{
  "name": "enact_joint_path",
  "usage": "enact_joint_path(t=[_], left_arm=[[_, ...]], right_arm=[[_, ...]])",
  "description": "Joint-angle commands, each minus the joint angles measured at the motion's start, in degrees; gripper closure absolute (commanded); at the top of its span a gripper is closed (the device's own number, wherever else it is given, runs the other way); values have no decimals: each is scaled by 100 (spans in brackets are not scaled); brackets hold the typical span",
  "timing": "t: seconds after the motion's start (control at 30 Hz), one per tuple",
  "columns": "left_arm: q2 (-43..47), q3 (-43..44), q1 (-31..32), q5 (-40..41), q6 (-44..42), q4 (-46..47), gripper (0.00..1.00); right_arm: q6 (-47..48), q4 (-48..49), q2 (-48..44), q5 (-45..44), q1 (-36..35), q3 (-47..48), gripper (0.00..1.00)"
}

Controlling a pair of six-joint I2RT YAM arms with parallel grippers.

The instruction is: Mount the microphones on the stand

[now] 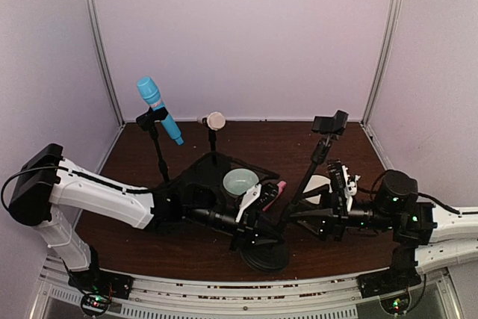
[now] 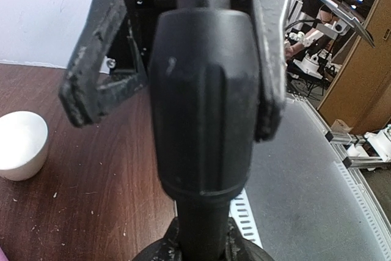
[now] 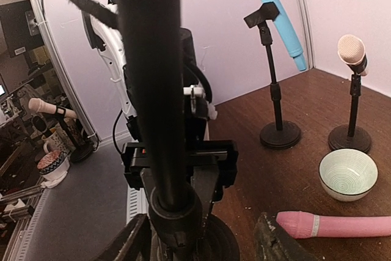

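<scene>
Bottom centre, my left gripper point(image 2: 174, 117) grips the near stand point(image 1: 263, 257) just below its knob, jaws closed. The right gripper point(image 3: 201, 242) gapes wide around its pole. The pink microphone point(image 3: 335, 225) lies flat beside the bowl point(image 3: 348, 174). Farther back, upper left, the blue microphone point(image 1: 158, 108) and the cream microphone point(image 1: 214, 119) sit clipped on the rear stands point(image 1: 158, 156).

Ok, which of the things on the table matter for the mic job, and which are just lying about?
For the job:
- blue mic, already mounted
- cream mic, already mounted
- pink mic, lying flat, not mounted
- empty stand

Lying about:
- bowl
- white cup
</scene>
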State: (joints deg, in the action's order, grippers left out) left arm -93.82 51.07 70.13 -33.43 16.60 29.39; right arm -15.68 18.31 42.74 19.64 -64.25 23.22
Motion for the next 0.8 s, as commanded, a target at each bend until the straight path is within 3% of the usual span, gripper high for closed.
enact_joint_path(t=[0.0,0.53,0.67,0.77], left_arm=[[31,285,1,-148,-32,392,100],[-7,368,10,97,-49,254,100],[17,401,10,686,-99,-50,100],[85,415,32,1622,-154,-403,100]], right_arm=[[-61,415,20,371,22,141,43],[-153,626,242,473,22,165,69],[-229,511,263,124,24,181,87],[-472,531,269,-389,7,169,100]])
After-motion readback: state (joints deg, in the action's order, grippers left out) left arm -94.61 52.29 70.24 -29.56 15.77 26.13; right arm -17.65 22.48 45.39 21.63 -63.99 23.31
